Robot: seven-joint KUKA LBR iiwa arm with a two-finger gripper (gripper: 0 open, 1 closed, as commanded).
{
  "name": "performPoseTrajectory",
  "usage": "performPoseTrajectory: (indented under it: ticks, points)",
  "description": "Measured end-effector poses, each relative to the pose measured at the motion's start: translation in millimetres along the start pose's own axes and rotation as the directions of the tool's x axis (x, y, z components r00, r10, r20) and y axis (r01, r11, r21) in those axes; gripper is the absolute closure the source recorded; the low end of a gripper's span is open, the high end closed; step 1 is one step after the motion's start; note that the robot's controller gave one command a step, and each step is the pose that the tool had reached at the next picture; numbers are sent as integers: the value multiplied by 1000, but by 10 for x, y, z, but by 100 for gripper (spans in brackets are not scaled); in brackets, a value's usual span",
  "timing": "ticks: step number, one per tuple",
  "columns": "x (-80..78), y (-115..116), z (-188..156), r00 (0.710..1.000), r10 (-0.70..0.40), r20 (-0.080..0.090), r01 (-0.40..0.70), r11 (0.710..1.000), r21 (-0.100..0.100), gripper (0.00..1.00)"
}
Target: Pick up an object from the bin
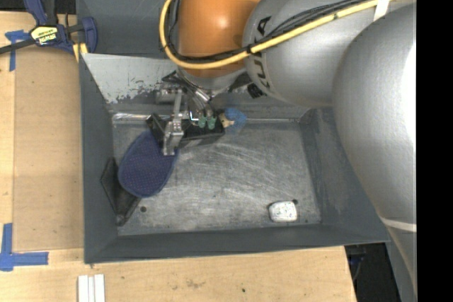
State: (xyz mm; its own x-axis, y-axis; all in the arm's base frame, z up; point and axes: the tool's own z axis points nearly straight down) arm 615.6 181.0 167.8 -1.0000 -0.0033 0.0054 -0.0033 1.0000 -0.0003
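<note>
My gripper [173,132] hangs low over the bin's back left part, under the arm's orange cover. Its lower end stands at the upper edge of a dark blue oval pad [146,166], which lies flat on the bin floor at the left. Whether it touches the pad I cannot tell. A black flat piece [115,189] lies partly under the pad, against the left wall. A small light blue thing [236,118] shows just right of the gripper, near the back wall.
A small white, speckled lump [283,211] lies near the front right corner of the bin. The arm and its yellow cable cover the back right part of the bin.
</note>
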Motion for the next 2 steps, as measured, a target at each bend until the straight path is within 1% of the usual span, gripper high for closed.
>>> performPoseTrajectory:
  ticks: [1,2]
  points:
    - [-123,-421,545,1000,-12,3,12,1000,2,0]
    - [-119,-379,513,1000,-15,3,15,1000,-2,100]
